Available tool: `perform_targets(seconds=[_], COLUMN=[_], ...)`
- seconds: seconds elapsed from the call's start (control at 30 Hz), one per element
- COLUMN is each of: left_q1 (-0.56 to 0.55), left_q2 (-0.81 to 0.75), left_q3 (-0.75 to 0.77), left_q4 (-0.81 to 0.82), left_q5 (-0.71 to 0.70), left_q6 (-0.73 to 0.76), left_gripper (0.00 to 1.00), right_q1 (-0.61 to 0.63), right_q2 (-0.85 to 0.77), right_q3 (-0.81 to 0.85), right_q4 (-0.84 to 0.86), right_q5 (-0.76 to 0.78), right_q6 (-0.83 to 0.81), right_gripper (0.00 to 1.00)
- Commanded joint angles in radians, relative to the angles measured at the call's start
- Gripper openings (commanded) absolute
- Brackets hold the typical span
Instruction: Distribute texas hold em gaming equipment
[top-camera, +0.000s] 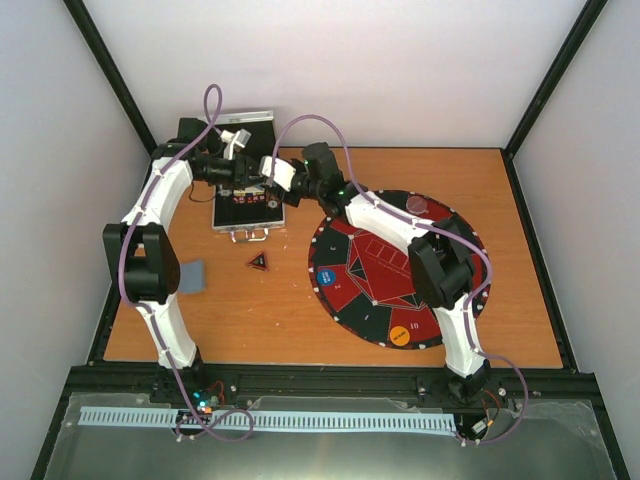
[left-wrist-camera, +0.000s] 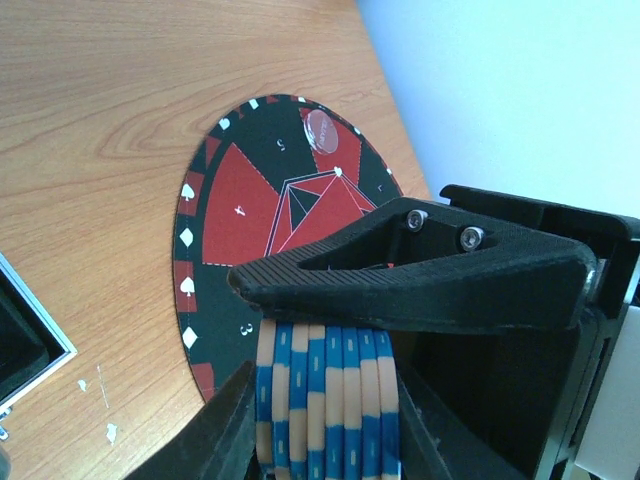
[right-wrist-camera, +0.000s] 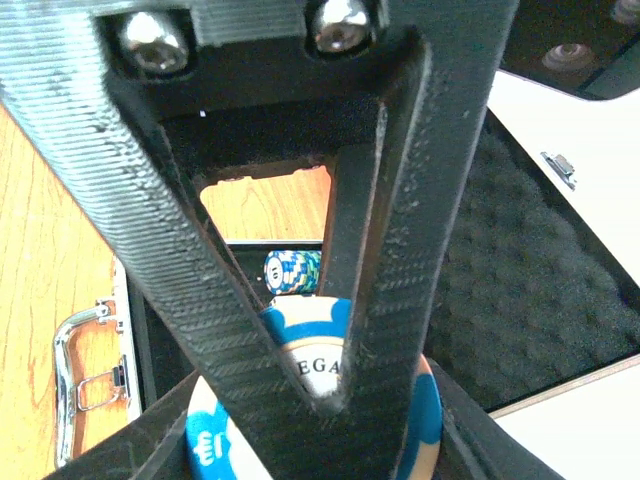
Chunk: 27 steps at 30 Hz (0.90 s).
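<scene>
Blue-and-cream chips (left-wrist-camera: 335, 420): a whole stack of them, standing on edge side by side, and not in the case right now.
Left end effector (left-wrist-camera: 290, 370): clenched hard on that stack, one finger at each end of it. It's hanging above the case.
Case (top-camera: 247, 208): open aluminium one at the far left of the tabletop (top-camera: 250, 320), dark bumpy foam inside and the handle (right-wrist-camera: 85, 360) on the side facing the arm bases.
Right end effector (right-wrist-camera: 320, 430): also up over the case, right next to the left one. The end chip (right-wrist-camera: 312, 372) of that same stack, blue and cream with part of a printed word on its face, sits between the fingers. Honestly can't tell if they're pinching it or just around it.
Second chip stack (right-wrist-camera: 291, 271): blue, green and white, lying down inside the case beyond that chip.
Mat (top-camera: 360, 300): round, black and red, flat on the tabletop to the right of the case.
Blue marker disc (top-camera: 327, 272): on the mat's edge nearest the case.
Orange marker disc (top-camera: 399, 335): on the mat's near rim, well apart from the case.
Clear disc (top-camera: 416, 205): on the mat's far rim.
Triangle (top-camera: 258, 261): small black-and-red piece, just in front of the case handle.
Card (top-camera: 193, 277): grey-blue, on the tabletop in front of the case and to its left, tucked partly under the left arm.
</scene>
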Motion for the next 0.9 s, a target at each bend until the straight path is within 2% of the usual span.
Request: perform_targets(seconds=[0.0, 0.1, 0.17, 0.57, 0.73, 0.87], left_q1=[-0.003, -0.003, -0.003, -0.003, -0.003, -0.003], left_q2=[0.012, 0.013, 0.011, 0.013, 0.013, 0.012], left_q3=[0.019, 0.017, 0.016, 0.019, 0.026, 0.02], left_q4=[0.0, -0.001, -0.004, -0.019, -0.024, -0.023], left_q5=[0.038, 0.027, 0.023, 0.023, 0.024, 0.027], left_q6=[0.007, 0.016, 0.022, 0.033, 0.037, 0.039], left_gripper=[0.01, 0.01, 0.01, 0.01, 0.01, 0.01], right_q1=[0.005, 0.005, 0.005, 0.004, 0.004, 0.004], right_q2=[-0.035, -0.065, -0.09, -0.101, -0.093, -0.079], right_q3=[-0.036, -0.097, -0.15, -0.169, -0.155, -0.137], right_q4=[0.018, 0.078, 0.136, 0.181, 0.179, 0.176], right_q5=[-0.002, -0.007, -0.004, -0.002, -0.009, -0.005], right_q6=[-0.044, -0.068, -0.087, -0.134, -0.135, -0.126], right_gripper=[0.3, 0.55, 0.62, 0.62, 0.55, 0.55])
